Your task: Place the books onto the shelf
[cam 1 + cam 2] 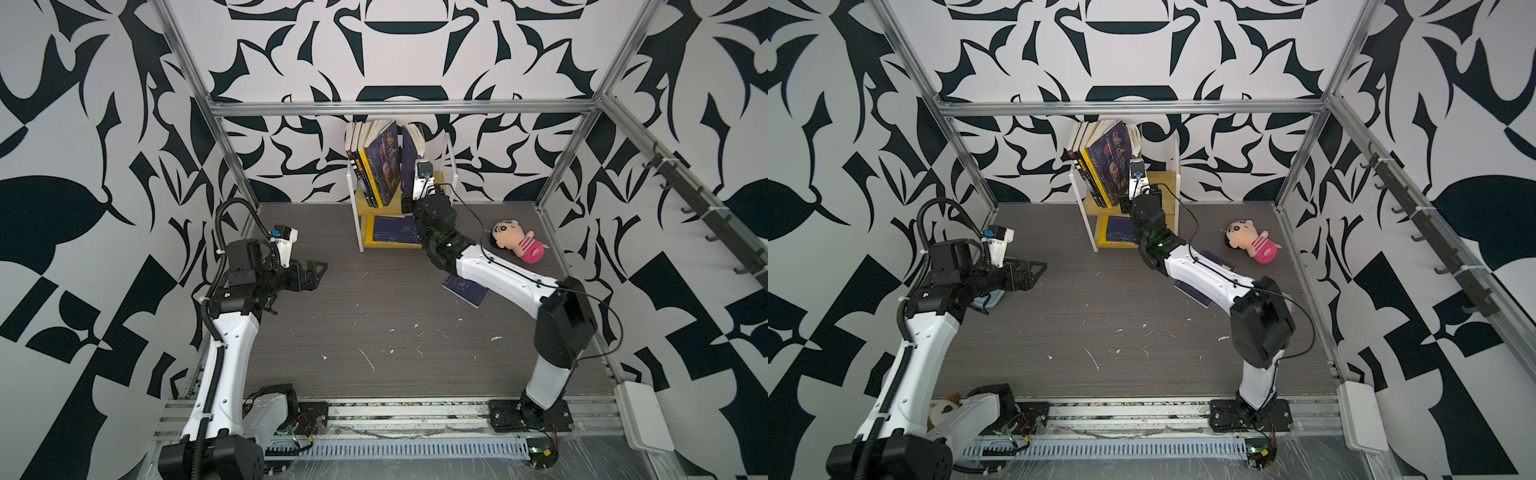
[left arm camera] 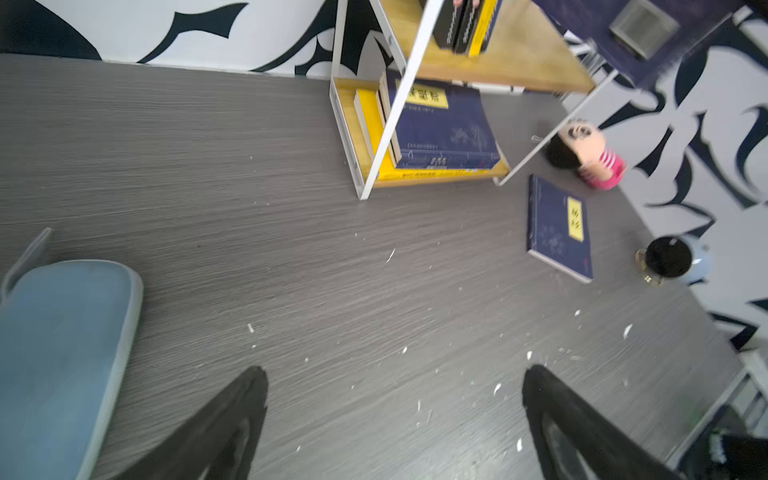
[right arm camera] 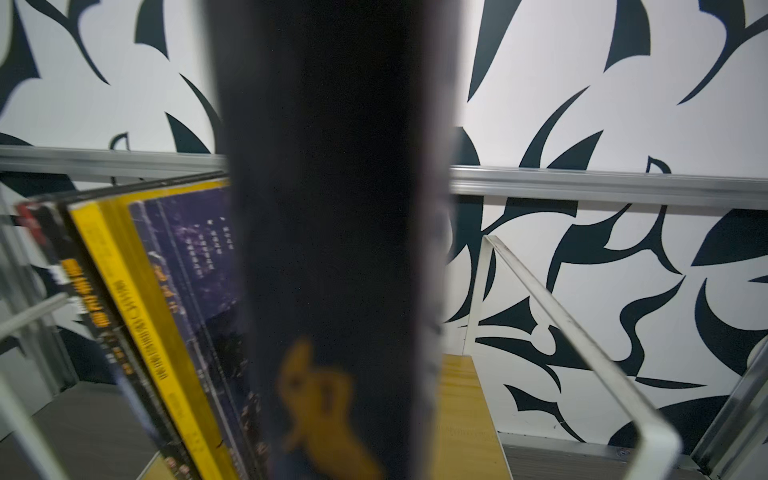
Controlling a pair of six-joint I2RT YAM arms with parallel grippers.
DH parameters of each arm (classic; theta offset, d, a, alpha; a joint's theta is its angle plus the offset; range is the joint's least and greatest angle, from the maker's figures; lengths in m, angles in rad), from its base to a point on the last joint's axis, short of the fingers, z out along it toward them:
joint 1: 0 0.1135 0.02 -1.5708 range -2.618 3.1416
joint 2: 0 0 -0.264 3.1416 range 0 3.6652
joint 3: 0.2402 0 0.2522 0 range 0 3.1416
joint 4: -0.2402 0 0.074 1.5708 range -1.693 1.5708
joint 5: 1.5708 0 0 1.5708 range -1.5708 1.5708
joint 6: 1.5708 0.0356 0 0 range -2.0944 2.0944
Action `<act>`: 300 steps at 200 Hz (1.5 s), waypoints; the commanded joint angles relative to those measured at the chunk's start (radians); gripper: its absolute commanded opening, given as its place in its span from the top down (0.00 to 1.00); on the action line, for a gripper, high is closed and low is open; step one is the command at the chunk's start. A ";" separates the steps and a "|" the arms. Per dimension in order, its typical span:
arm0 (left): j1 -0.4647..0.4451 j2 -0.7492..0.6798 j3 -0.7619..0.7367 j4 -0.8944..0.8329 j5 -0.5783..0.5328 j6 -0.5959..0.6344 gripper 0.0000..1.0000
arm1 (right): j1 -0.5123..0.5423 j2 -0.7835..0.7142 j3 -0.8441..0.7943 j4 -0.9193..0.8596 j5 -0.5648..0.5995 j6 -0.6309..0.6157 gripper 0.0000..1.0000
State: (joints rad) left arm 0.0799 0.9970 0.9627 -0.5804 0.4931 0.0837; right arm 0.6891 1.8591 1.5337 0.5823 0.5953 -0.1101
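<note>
The right pincer (image 1: pixel 410 198) is clamped on a thin navy book (image 1: pixel 407 162), upright at the yellow wooden shelf (image 1: pixel 362 195); the left pincer (image 2: pixel 395 370) is spread wide

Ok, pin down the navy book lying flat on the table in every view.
Both top views: navy book pokes out from under the right forearm.
Left wrist: in full, yellow label up, near the shelf.
Right wrist: not in it; held dark book fills the middle.
Shared landmark: plush doll, close by, absent from the right wrist view.

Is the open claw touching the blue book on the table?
Apart. The left wrist view shows bare table between the left claw and the blue book.
</note>
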 commanded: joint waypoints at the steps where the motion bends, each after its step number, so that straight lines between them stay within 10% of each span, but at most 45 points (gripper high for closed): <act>1: -0.009 -0.025 0.016 -0.068 -0.030 0.080 0.01 | -0.024 0.047 0.123 0.203 0.058 -0.041 1.00; 266: -0.012 -0.033 -0.047 -0.022 0.093 0.010 0.01 | -0.088 0.350 0.401 0.035 -0.493 0.213 1.00; 300: -0.012 -0.029 -0.049 -0.018 0.102 0.002 0.00 | -0.085 0.332 0.351 0.052 -0.512 0.211 0.75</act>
State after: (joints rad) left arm 0.0715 0.9791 0.9237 -0.6025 0.5667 0.0937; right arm 0.5831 2.2280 1.9106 0.5800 0.1715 0.0696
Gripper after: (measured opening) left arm 0.994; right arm 0.206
